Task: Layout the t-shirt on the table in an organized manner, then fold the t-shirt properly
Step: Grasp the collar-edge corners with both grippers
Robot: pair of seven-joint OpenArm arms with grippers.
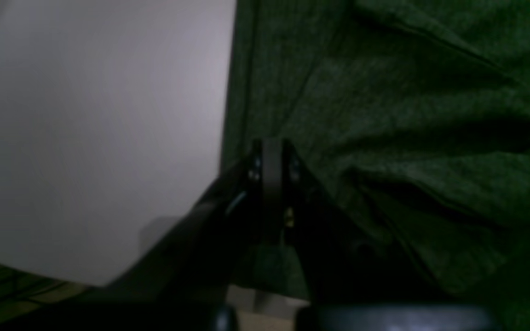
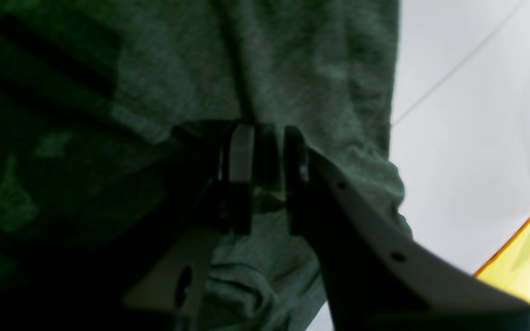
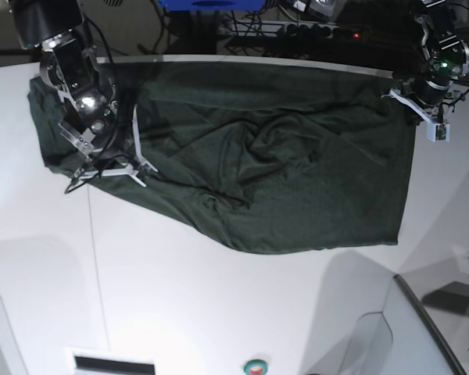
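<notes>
The t-shirt (image 3: 250,164) lies spread across the upper half of the desk (image 3: 219,312); the left hand (image 3: 426,98), upper right, is clenched on its edge; the right hand (image 3: 109,168), upper left, is closing on cloth, seemingly to stretch it flat.

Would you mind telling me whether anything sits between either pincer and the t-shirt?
Nothing visible does. The left pincer and the right pincer are both already on the t-shirt, at opposite ends of it on the table.
</notes>
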